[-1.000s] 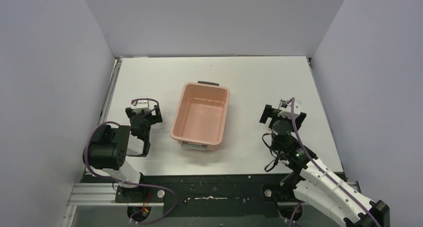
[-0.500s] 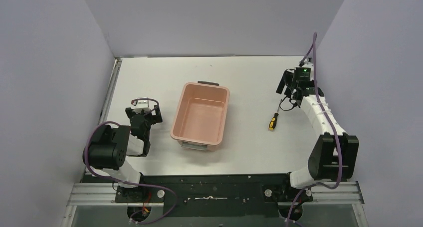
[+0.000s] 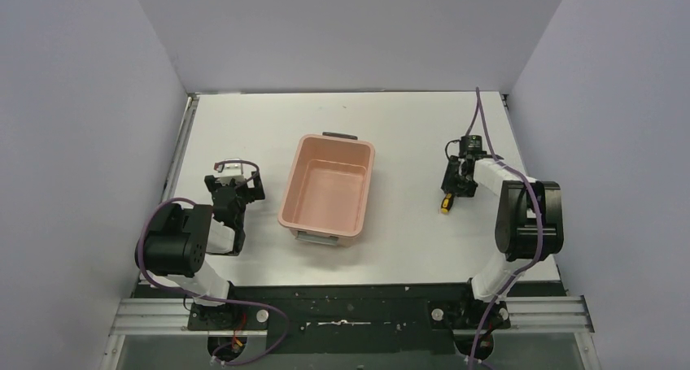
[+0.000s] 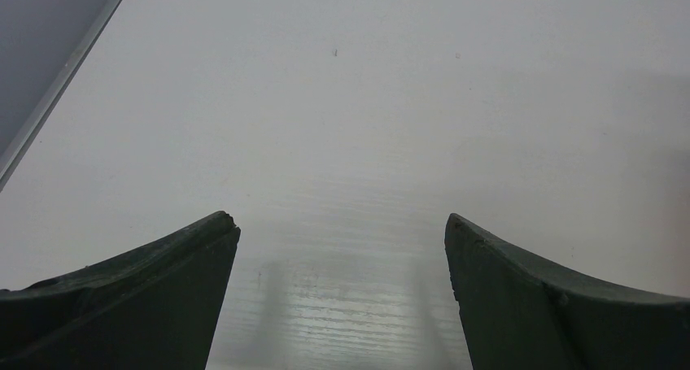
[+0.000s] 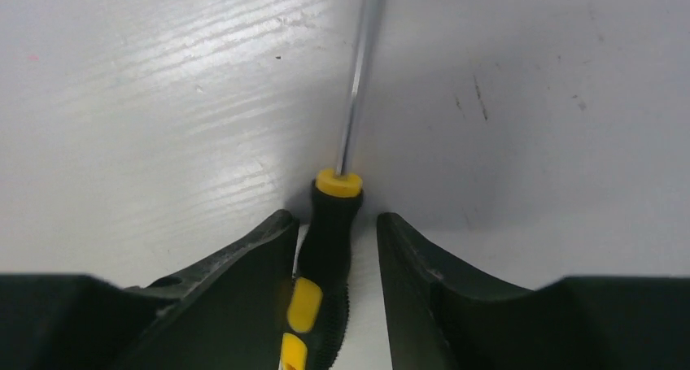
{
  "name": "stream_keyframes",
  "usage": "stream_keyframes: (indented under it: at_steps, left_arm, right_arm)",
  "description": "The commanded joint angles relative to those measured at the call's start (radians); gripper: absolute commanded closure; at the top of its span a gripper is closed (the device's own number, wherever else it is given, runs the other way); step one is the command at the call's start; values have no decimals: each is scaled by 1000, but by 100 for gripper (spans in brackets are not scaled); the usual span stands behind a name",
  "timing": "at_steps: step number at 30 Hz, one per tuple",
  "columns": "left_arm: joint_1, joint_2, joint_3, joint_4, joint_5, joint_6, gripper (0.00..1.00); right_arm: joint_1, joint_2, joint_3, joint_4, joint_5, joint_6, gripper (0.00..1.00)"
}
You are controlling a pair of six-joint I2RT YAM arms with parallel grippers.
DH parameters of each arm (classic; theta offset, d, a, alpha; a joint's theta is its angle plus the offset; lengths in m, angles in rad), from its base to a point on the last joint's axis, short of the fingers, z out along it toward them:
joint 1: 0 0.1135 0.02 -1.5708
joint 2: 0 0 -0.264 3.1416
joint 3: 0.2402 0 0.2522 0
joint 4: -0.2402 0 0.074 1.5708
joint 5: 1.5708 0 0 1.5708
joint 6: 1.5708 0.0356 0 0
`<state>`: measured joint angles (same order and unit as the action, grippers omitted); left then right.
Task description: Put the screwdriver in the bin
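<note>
The screwdriver [image 3: 445, 204] lies on the white table to the right of the bin [image 3: 286, 199], which is a salmon-pink tub with nothing in it. My right gripper [image 3: 453, 186] is down over the screwdriver. In the right wrist view the yellow-and-black handle [image 5: 329, 233] lies between the two fingers and the thin shaft points away. The left finger [image 5: 244, 272] touches the handle, while a thin strip of table shows between the handle and the right finger. My left gripper [image 3: 236, 193] rests left of the bin, open [image 4: 342, 224] over bare table.
Grey walls close the table in at the left, back and right. A metal rail [image 3: 181, 154] runs along the left edge. The bin has dark handles at its short ends [image 3: 338, 134].
My right arm has swung from the back right of the table down onto the screwdriver, and its jaws have narrowed around the handle. The left arm has not moved.
</note>
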<state>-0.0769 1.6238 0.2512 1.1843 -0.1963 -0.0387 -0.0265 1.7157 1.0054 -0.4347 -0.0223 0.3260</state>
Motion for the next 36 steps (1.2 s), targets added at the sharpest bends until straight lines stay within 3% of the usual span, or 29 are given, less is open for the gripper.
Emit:
stream_keyframes:
  at_steps: [1, 3, 5, 6, 12, 16, 19, 23, 25, 29, 32, 36]
  left_arm:
    - [3, -13, 3, 24, 14, 9, 3]
    - [3, -13, 3, 24, 14, 9, 3]
    - [3, -12, 3, 25, 14, 9, 3]
    - [3, -13, 3, 25, 14, 9, 3]
    - [3, -12, 3, 24, 14, 9, 3]
    - [3, -12, 3, 26, 14, 8, 3]
    - [3, -13, 3, 24, 14, 8, 3]
    - [3, -13, 3, 25, 14, 9, 3]
    - [3, -13, 3, 25, 12, 9, 3]
    - [3, -12, 3, 25, 13, 9, 3]
    - [3, -13, 3, 24, 13, 9, 3]
    - [3, -12, 3, 25, 14, 9, 3]
  right_arm:
    - [0, 46, -17, 45, 11, -11, 63]
    - [1, 56, -10, 37, 9, -17, 75]
    - [0, 56, 19, 8, 7, -24, 96]
    - [0, 51, 41, -18, 9, -28, 100]
    - [20, -69, 268, -274, 56, -37, 100]
    - [101, -111, 474, -468, 79, -31, 100]
    - [166, -125, 603, -524, 31, 21, 100]
    - [368, -121, 743, -498, 56, 122, 100]
    - [532, -109, 797, -447, 105, 168, 100]
    - [764, -13, 939, -401, 194, 198, 100]
    - [867, 65, 993, -376, 250, 198, 100]
    - [935, 132, 907, -315, 286, 214, 100]
